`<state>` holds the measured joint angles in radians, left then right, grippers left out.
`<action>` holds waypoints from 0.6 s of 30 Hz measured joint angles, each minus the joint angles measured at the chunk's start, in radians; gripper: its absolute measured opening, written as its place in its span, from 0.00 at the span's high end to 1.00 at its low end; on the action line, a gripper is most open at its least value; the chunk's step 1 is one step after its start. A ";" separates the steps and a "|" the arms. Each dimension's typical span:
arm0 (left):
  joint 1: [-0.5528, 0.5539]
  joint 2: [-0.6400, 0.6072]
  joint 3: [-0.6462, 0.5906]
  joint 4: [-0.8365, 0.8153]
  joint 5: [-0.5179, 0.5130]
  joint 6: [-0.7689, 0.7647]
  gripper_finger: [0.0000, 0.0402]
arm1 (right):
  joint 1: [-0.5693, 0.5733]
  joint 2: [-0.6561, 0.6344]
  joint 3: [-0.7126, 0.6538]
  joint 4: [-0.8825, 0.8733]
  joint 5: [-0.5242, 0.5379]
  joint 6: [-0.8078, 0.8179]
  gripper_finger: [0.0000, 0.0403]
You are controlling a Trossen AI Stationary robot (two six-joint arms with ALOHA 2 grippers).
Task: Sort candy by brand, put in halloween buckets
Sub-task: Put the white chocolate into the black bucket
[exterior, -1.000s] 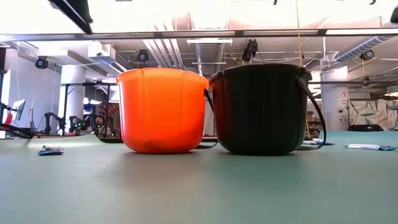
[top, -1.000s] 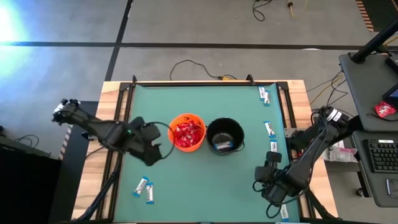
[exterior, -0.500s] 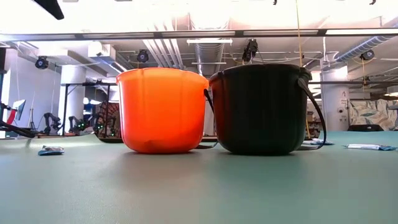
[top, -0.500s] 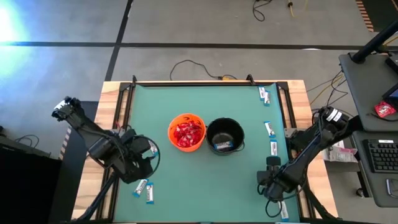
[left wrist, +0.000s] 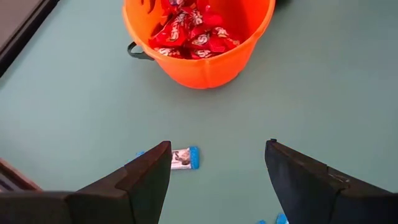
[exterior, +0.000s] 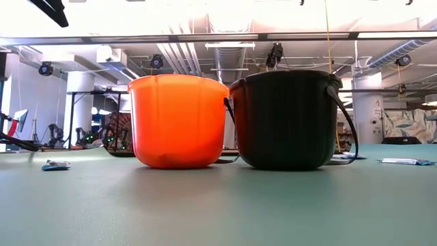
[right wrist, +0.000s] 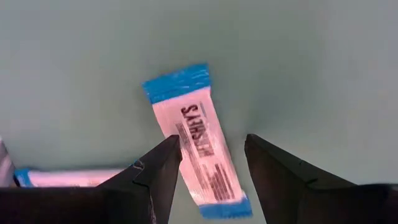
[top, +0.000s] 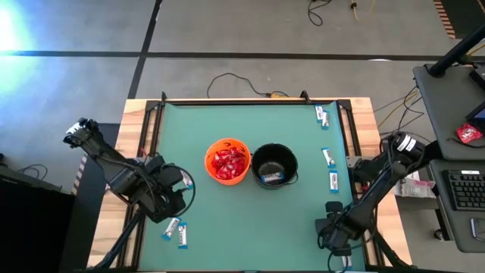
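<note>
I have the right gripper [right wrist: 208, 180] down at the near right corner of the table [top: 227, 220], fingers spread with a white-and-blue bar [right wrist: 196, 149] lying flat on the mat between them, nothing pinched yet; I judge it is lined up that way so the fingers can drop either side of the bar's narrow width. A second bar [right wrist: 68, 177] lies just beside it at the table edge. My left gripper [left wrist: 217, 174] hangs over the near left part of the table, fingers also spread and empty, aimed at another bar [left wrist: 185, 157] on the mat ahead, probably its next pick. Farther in, at the table's middle, the orange bucket [top: 227, 161] and the black bucket [top: 273, 166] stand touching side by side, close enough for either arm to reach. The orange one is heaped with red packets [left wrist: 189, 31]; the black one holds at least one bar. Four more bars [top: 328, 158] lie strung along the far right edge, so the sorting looks well along but unfinished.
</note>
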<state>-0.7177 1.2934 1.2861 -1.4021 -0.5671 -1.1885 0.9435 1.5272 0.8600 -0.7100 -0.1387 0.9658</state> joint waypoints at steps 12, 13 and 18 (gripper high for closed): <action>-0.008 0.000 0.000 -0.067 0.000 0.000 0.40 | -0.063 0.135 0.111 0.065 0.104 -0.095 0.56; -0.008 0.000 0.000 -0.069 0.000 0.000 0.40 | -0.076 0.148 0.131 0.069 0.121 -0.119 0.56; -0.008 0.000 0.000 -0.074 0.000 -0.003 0.40 | -0.129 0.223 0.209 0.061 0.142 -0.233 0.58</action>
<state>-0.7261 1.2934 1.2861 -1.4757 -0.5667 -1.1917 0.8146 1.7504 1.0691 -0.6494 0.0037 0.7324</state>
